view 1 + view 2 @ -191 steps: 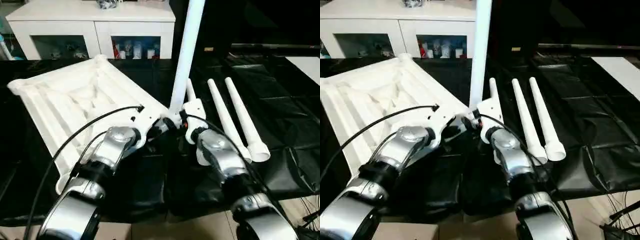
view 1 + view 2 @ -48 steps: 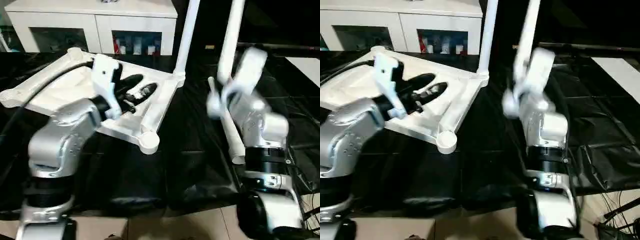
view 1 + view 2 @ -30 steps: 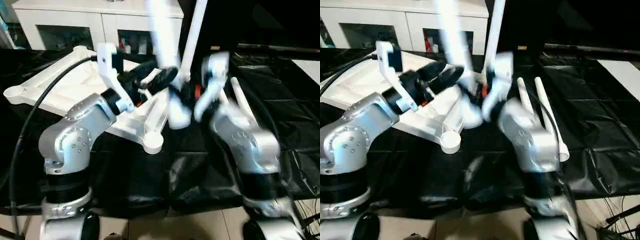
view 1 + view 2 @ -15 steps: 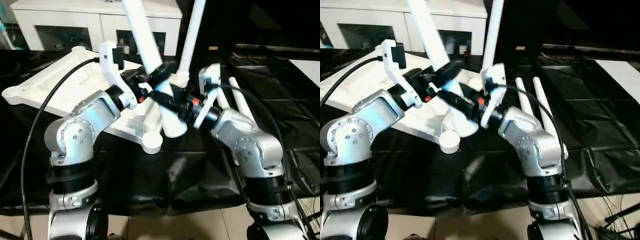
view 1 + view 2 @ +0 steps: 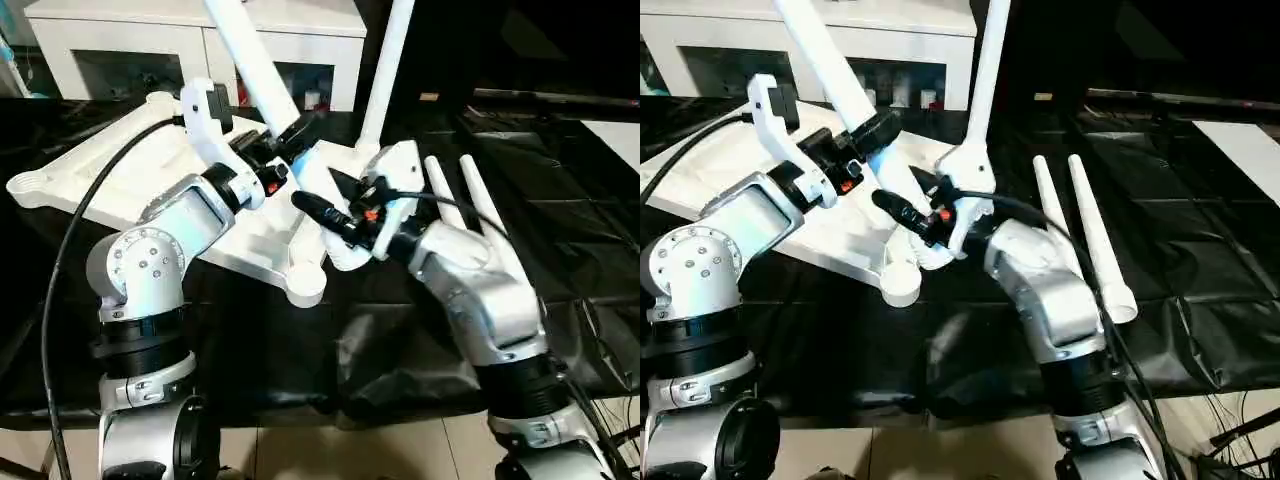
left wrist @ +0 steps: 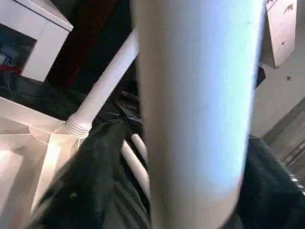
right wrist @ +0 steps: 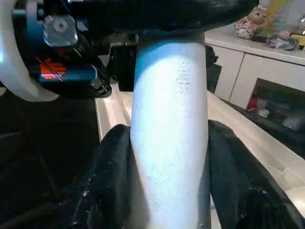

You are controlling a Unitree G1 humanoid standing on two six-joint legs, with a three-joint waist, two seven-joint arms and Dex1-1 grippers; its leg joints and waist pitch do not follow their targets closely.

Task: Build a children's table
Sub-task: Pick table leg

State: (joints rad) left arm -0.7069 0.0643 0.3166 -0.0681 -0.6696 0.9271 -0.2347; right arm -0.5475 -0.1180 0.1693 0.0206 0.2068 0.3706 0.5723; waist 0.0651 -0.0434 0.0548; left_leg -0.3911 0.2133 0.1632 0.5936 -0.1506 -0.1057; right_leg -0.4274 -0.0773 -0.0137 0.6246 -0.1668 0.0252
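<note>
The children's table top [image 5: 110,170] lies upside down on the black cover, ribbed underside up. One white leg [image 5: 388,70] stands upright in its far right corner socket. A second leg [image 5: 245,50] slants up to the left over the top. My right gripper [image 5: 318,205] is shut on it just above its thick lower end, a black finger [image 7: 112,186] on each side of the tube [image 7: 169,143]. My left gripper [image 5: 285,145] sits round the same leg [image 6: 195,95] a little higher up. The leg's lower end hangs near the top's right edge, above the near corner socket [image 5: 305,288].
Two loose white legs [image 5: 445,195] [image 5: 483,200] lie side by side on the black cover to the right of my right arm. A white cabinet [image 5: 130,50] with glass doors stands behind the table top. A black cable [image 5: 70,260] loops along my left arm.
My right arm has lifted the held leg and tipped its upper end to the left. My left gripper has moved onto that leg and its jaws have narrowed.
</note>
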